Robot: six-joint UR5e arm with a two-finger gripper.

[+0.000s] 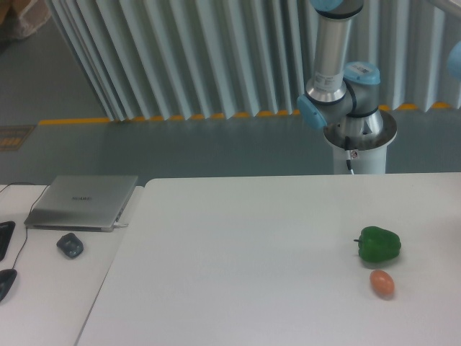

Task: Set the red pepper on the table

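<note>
Oddly, no red pepper shows; the gripper is out of frame too. Glossy and lumpy, I'd grasp its widest bulge over the table [238, 267].

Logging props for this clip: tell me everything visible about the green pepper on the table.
The green pepper is a glossy, lumpy bell pepper, deep green, with a short dark stem poking out on its left side, so it seems to lie on its side. It rests on the white table near the right edge. Just in front of it sits a small orange-brown egg-shaped thing, close but apparently not touching. Nothing grips it; no gripper is in view.
</note>
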